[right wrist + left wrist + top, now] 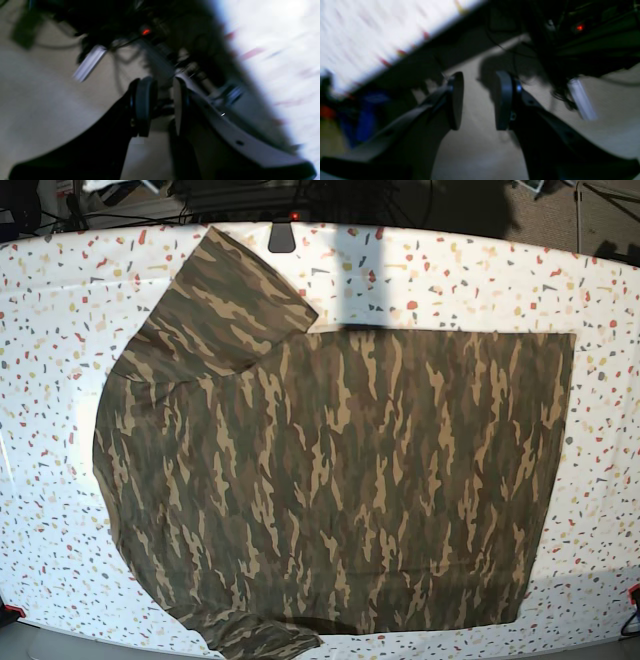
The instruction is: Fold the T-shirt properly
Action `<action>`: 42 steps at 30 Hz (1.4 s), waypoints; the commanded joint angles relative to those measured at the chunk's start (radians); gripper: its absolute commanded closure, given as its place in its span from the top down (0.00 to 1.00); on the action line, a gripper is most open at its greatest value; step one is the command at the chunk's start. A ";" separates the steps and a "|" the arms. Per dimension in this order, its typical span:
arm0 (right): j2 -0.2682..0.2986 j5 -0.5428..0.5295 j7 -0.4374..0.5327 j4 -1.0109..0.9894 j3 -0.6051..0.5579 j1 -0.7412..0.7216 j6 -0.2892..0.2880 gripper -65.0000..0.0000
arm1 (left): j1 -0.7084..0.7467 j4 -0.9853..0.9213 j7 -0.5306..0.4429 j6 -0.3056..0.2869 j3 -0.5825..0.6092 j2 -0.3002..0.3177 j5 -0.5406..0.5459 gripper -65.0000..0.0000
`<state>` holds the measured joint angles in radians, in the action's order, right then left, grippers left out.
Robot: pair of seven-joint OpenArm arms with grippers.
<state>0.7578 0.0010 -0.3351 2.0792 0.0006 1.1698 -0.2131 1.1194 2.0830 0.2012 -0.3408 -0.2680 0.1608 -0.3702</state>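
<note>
The T-shirt (340,480) lies spread flat on the worktop (60,310), ready for folding, while both grippers' fingers (456,100) (145,105) hang apart, empty, off its edge.

Matt cloth T-shirt (340,480), speckled tabletop (60,310)

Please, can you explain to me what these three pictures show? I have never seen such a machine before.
It is a robot with two arms, each ending in a gripper. The base view looks down on a speckled table, where a camouflage T-shirt lies spread flat, not yet folded. The two blurry pictures come from cameras on the wrists. They show the left gripper and the right gripper, both open and holding nothing, off the table's edge, with floor behind them. Only the tips of both arms appear in the base view, at its top edge.
</note>
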 commanded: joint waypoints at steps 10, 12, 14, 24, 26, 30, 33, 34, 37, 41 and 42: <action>0.023 0.000 0.008 0.075 0.234 -0.043 0.011 0.26 | -0.130 0.077 -0.026 0.006 -0.005 0.254 -0.026 0.31; 0.023 0.000 0.008 0.075 0.251 -0.062 0.011 0.26 | -0.182 0.073 -0.026 -0.024 -0.005 0.287 -0.032 0.32; 0.023 0.000 0.005 0.075 0.256 -0.077 0.011 0.26 | -0.234 0.056 -0.034 -0.092 -0.005 0.311 -0.056 0.36; 0.023 0.000 0.005 0.075 0.256 -0.081 0.013 0.26 | -0.439 -0.152 -0.263 -0.232 -0.005 0.415 -0.167 0.46; 0.021 0.000 0.004 0.075 0.256 -0.081 0.017 0.26 | -0.472 -0.206 -0.307 -0.282 -0.005 0.428 -0.209 0.46; 0.021 0.000 0.004 0.075 0.256 -0.081 0.051 0.26 | -0.532 -0.319 -0.392 -0.289 -0.004 0.435 -0.272 0.46; 0.021 0.000 0.004 0.075 0.256 -0.081 0.058 0.26 | -0.583 -0.378 -0.400 -0.288 0.027 0.436 -0.303 0.46; 0.020 0.000 0.004 0.075 0.256 -0.081 0.058 0.26 | -0.601 -0.393 -0.397 -0.288 0.048 0.436 -0.315 0.46; 0.020 0.000 -0.005 0.075 0.256 -0.081 0.058 0.26 | -0.657 -0.434 -0.366 -0.287 0.122 0.436 -0.314 0.46; 0.020 0.000 -0.051 0.075 0.256 -0.081 0.058 0.26 | -0.734 -0.504 -0.302 -0.272 0.187 0.436 -0.314 0.46; 0.020 0.000 -0.056 0.075 0.256 -0.081 0.058 0.26 | -0.750 -0.523 -0.299 -0.267 0.193 0.436 -0.314 0.46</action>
<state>0.7677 -0.0025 -0.4023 2.1384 0.2478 1.0828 -0.1680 0.3676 1.5551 -0.1207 -0.6098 -0.0685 0.5808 -0.6750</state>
